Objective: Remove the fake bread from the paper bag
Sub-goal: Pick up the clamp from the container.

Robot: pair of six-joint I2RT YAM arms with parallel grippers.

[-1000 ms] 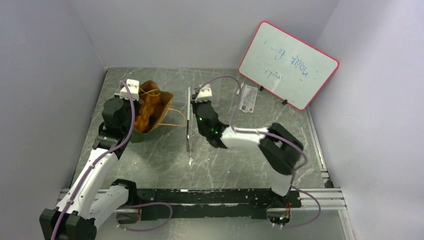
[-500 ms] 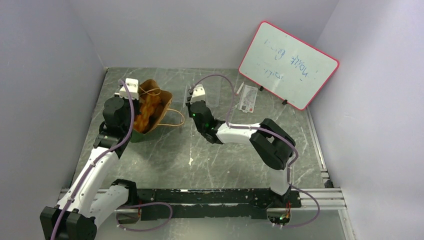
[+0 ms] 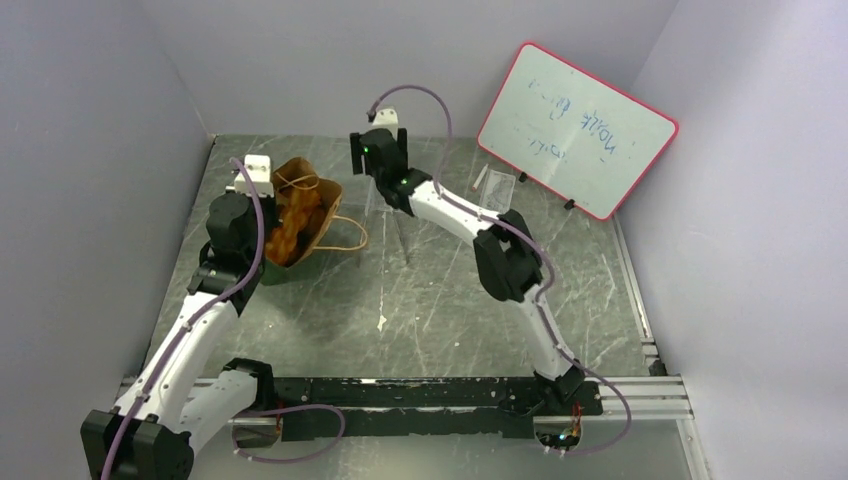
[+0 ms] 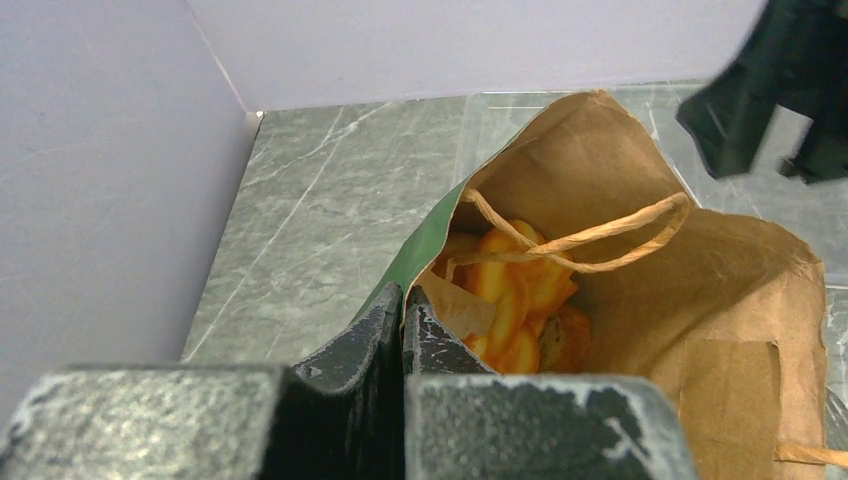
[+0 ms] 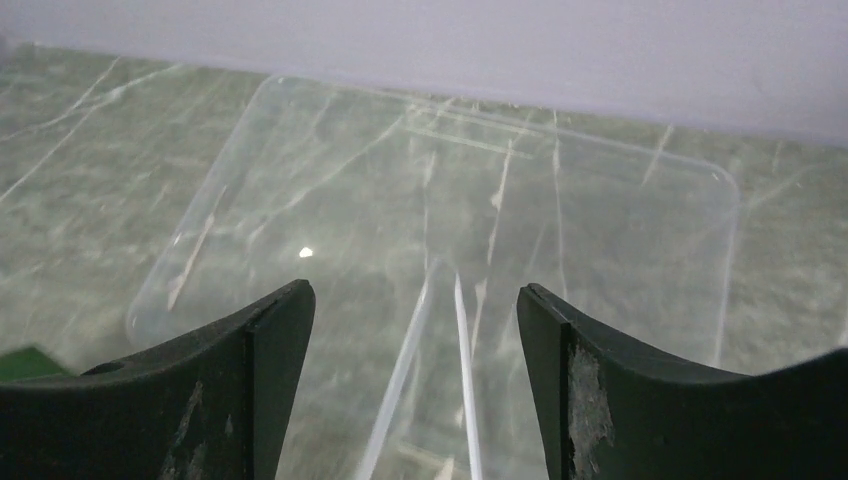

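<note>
The paper bag (image 3: 318, 205) stands upright at the back left, dark green outside (image 4: 425, 235) and brown inside, its mouth open. Orange fake bread (image 4: 515, 290) is piled deep inside it (image 3: 285, 232). My left gripper (image 4: 403, 295) is shut on the bag's near rim, one finger outside and one inside (image 3: 262, 192). A cord handle (image 4: 600, 235) loops across the mouth. My right gripper (image 5: 415, 300) is open and holds nothing. It hangs at the back (image 3: 365, 160), just right of the bag, over a clear plastic tray (image 5: 480, 200).
A pink-framed whiteboard (image 3: 575, 130) leans in the back right corner, with a small card (image 3: 497, 187) on the table before it. The bag's second cord handle (image 3: 347, 235) sticks out above the table. Grey walls close in the left, back and right sides.
The right arm has swung from mid-table to the back beside the bag, and its jaws now stand open. The left gripper and the bag have stayed put.
</note>
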